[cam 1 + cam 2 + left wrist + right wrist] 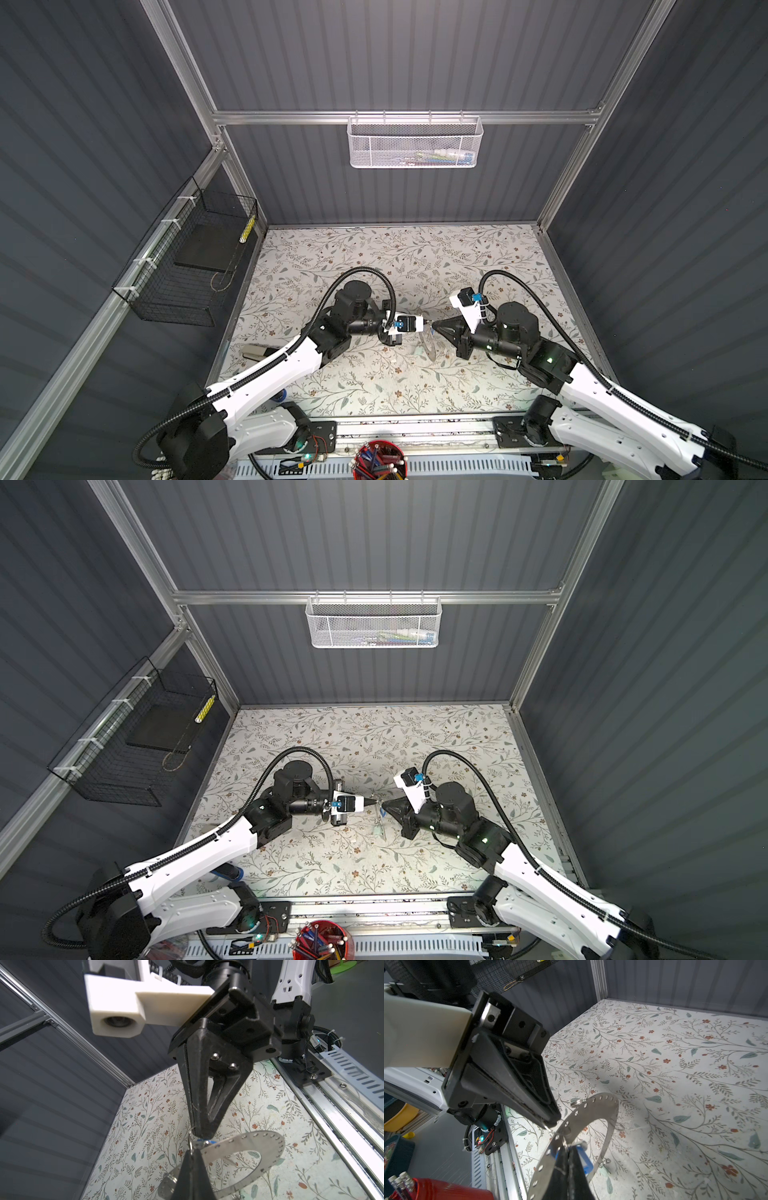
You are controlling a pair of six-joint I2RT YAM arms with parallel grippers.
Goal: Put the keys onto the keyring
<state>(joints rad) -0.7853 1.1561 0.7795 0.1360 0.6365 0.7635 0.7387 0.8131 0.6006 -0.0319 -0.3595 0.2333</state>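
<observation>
Meeting the right end effector (199, 1133) tip to tip above the table (374, 257), the left end effector (551, 1123) pinches the rim of the keyring (259, 1142), only an edge-on sliver in both top views but a flat perforated band in the wrist views, where the right one grips the blue-tagged key (585, 1162).

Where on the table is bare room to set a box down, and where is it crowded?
Bare: the table between the arms and the back wall, and the front strip by the rail. Crowded: the middle, where left pincer with keyring meets right pincer with blue key.
</observation>
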